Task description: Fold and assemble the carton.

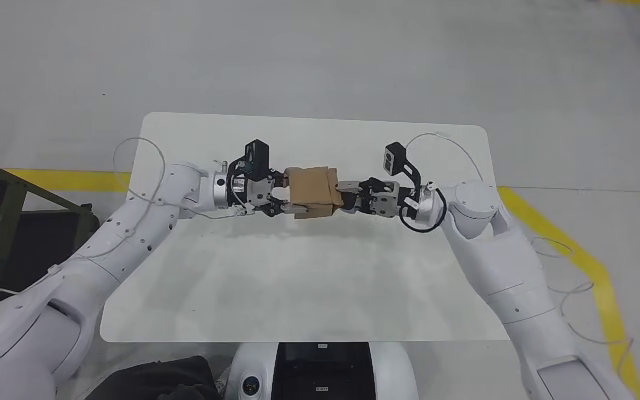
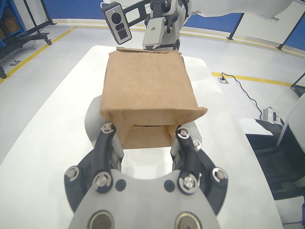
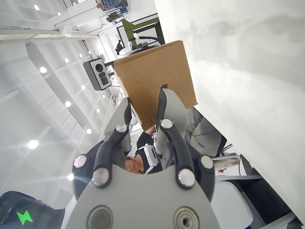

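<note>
A brown cardboard carton (image 1: 312,188) hangs above the middle of the white table (image 1: 300,290), held between both arms. My left gripper (image 1: 279,193) is at its left end. In the left wrist view the fingers (image 2: 107,133) close from both sides on the carton's folded end flaps (image 2: 146,134), and one loose flap sticks out sideways. My right gripper (image 1: 345,197) is at the opposite end. In the right wrist view one finger (image 3: 170,106) lies on the carton's outer wall (image 3: 155,72), the other sits behind that wall, and the gripper is still closing on it.
The table reaches well towards the front below the carton. A dark green frame (image 1: 20,200) stands off the table's left side. Yellow floor tape (image 1: 560,240) runs to the right. A black bag (image 1: 160,380) lies past the front edge.
</note>
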Controlling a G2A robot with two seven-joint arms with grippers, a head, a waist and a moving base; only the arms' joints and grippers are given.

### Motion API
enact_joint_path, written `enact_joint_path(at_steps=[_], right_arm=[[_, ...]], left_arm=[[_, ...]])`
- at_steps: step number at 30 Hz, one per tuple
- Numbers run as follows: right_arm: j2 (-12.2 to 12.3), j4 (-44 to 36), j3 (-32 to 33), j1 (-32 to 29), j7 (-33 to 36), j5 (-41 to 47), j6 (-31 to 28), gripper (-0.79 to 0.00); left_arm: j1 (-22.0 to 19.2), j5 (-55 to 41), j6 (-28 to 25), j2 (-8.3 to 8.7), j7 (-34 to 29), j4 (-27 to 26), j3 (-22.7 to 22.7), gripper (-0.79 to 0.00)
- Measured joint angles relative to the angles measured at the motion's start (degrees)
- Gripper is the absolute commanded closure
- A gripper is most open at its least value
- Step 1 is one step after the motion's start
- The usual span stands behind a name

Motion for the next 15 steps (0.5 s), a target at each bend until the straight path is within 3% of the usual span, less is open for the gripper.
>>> enact_joint_path(at_steps=[15], right_arm=[[-0.09,1.08,0.02,-0.10,-0.79,2.88,-1.38,-0.092]], left_arm=[[1.24,-0.38,0.00,0.10,1.44,-0.49,-1.73,-0.342]])
